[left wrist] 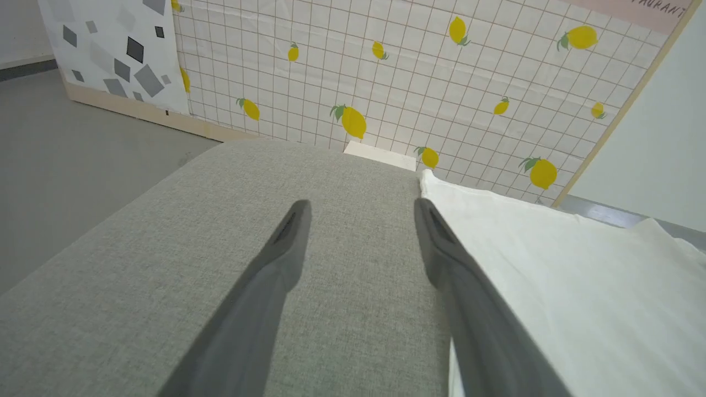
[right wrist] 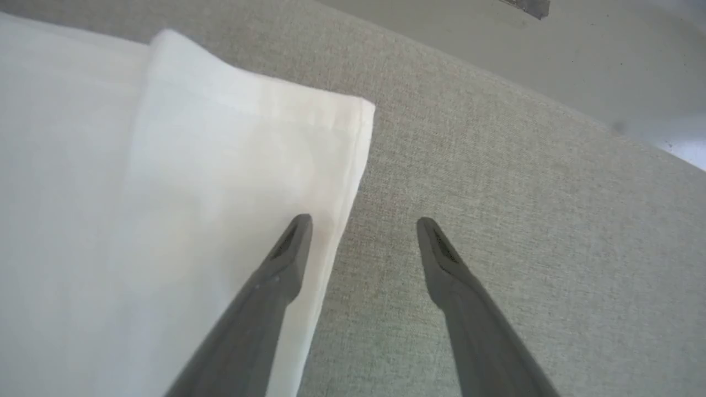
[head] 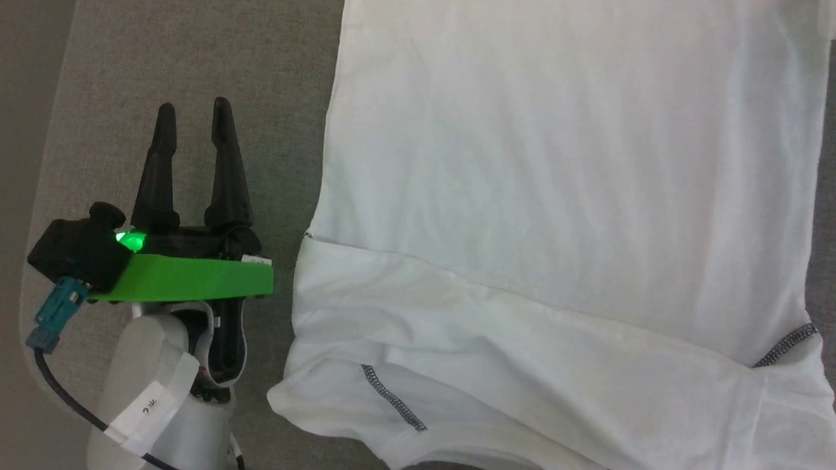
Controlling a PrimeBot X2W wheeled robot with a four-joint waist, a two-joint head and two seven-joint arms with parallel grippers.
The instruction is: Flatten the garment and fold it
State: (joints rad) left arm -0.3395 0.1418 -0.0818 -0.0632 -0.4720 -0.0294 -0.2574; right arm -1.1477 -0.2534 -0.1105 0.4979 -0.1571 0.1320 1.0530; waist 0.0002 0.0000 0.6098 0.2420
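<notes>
Near end first: dark two-fingered left pincer [head: 194, 108] gapes empty over the grey fabric tabletop [head: 196, 52], right pincer [right wrist: 363, 220] gapes astride a hem. The white thin short-sleeved T-shirt [head: 555, 163] lies spread mid-tabletop, nearest part rumpled — flattening's unfinished, I'd say; next, pinch the far hem corners.

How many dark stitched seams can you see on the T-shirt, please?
2: one dark seam low on the left of the T-shirt, another by its right edge. Others may be hidden under folds.
</notes>
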